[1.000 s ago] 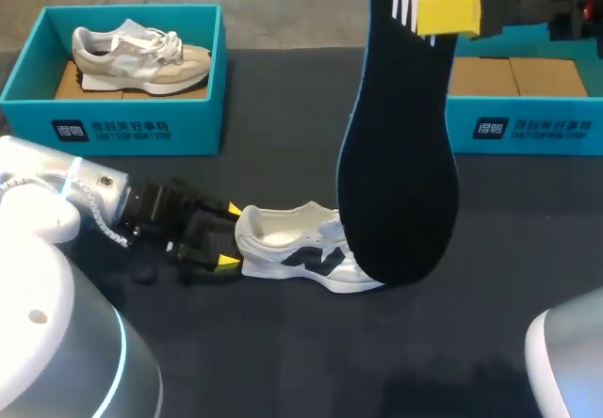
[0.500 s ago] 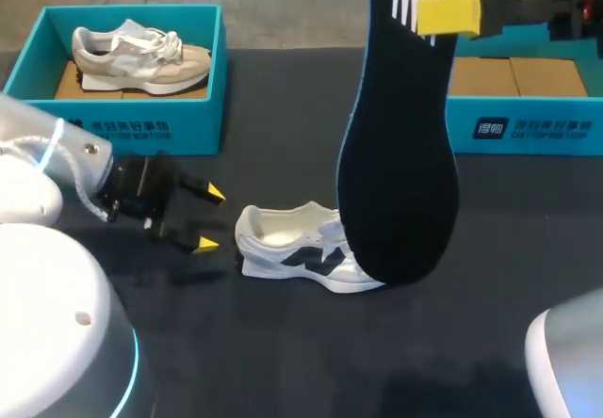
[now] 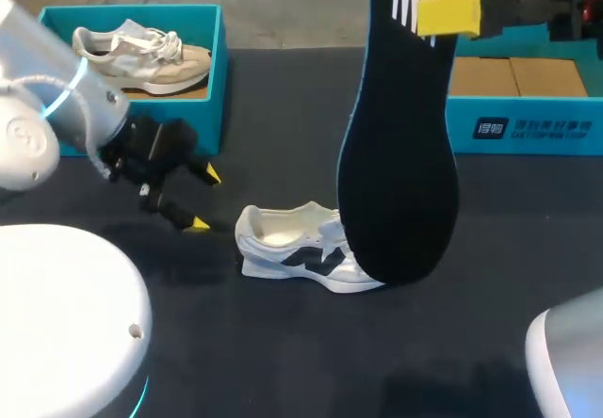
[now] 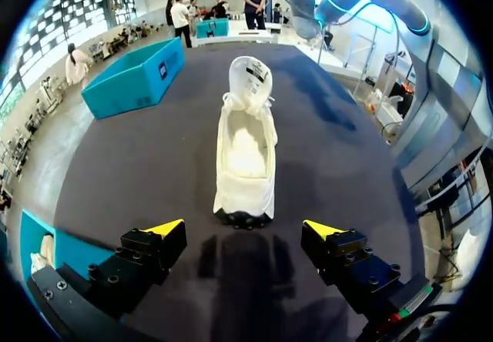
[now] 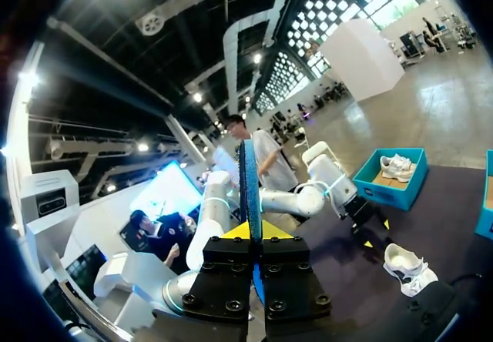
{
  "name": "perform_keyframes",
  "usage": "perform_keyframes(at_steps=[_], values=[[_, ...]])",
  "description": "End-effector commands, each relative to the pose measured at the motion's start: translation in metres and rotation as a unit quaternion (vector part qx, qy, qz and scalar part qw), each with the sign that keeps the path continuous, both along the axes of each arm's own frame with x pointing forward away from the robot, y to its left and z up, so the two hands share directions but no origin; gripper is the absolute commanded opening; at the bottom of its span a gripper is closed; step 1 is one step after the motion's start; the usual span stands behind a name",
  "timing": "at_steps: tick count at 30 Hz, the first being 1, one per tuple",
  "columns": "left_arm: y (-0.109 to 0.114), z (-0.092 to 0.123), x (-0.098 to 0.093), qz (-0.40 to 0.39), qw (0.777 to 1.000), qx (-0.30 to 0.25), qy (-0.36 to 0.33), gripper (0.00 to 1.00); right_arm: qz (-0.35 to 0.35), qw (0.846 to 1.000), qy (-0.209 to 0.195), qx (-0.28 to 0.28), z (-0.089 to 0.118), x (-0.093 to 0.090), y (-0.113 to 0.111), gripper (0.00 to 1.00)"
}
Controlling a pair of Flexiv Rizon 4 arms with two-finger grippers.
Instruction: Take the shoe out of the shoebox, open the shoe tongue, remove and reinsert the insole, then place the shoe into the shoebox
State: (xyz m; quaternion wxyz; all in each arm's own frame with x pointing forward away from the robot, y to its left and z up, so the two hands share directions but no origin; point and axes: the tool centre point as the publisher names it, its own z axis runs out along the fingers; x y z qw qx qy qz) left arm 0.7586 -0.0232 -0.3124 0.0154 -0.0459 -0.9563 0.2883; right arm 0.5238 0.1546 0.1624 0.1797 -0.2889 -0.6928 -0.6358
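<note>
A white shoe (image 3: 301,249) with dark side marks lies on the black table, its opening upward and nothing inside it. My left gripper (image 3: 200,199) is open, a short way left of the heel and clear of it. From the left wrist the shoe (image 4: 246,153) lies straight ahead of the open left gripper (image 4: 245,229), heel towards it. High over the table, my right gripper (image 3: 450,13) is shut on the top of a dark insole (image 3: 400,145), which hangs down in front of the shoe's toe. In the right wrist view the insole (image 5: 248,188) stands edge-on between the fingers.
A teal shoebox (image 3: 528,98) with cardboard inserts stands at the back right. A second teal box (image 3: 212,79) at the back left holds a beige shoe (image 3: 141,56), just behind my left arm.
My left gripper, open throughout, has pulled back from the shoe's heel, going left and towards the back-left box. The right arm and the insole have not moved.
</note>
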Motion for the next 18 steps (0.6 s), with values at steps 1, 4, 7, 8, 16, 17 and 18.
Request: perform_keyframes(at_steps=[1, 4, 7, 8, 16, 17, 18], values=[[-0.01, 0.017, 0.003, -0.013, 0.993, 0.118, -0.004, 1.0, 0.001, 1.0, 0.001, -0.003, 0.003, 0.002, 0.003, 0.0], [-0.02, 0.02, 0.006, -0.027, 0.99, 0.137, -0.007, 1.0, 0.001, 1.0, 0.001, -0.003, 0.003, 0.002, 0.003, 0.0], [-0.029, 0.023, 0.011, -0.039, 0.987, 0.154, -0.012, 1.0, 0.001, 1.0, 0.001, -0.003, 0.003, 0.002, 0.003, 0.0], [-0.031, 0.024, 0.012, -0.043, 0.986, 0.159, -0.009, 1.0, 0.001, 1.0, 0.001, -0.003, 0.003, 0.002, 0.003, 0.0], [-0.049, 0.029, 0.014, -0.073, 0.977, 0.199, -0.019, 1.0, 0.001, 1.0, 0.001, -0.003, 0.003, 0.002, 0.003, 0.0], [-0.05, 0.03, 0.014, -0.073, 0.977, 0.199, -0.019, 1.0, 0.001, 1.0, 0.001, -0.003, 0.003, 0.002, 0.003, 0.0], [-0.051, 0.029, 0.014, -0.073, 0.977, 0.2, -0.019, 1.0, 0.001, 1.0, 0.001, -0.003, 0.003, 0.002, 0.003, 0.0]])
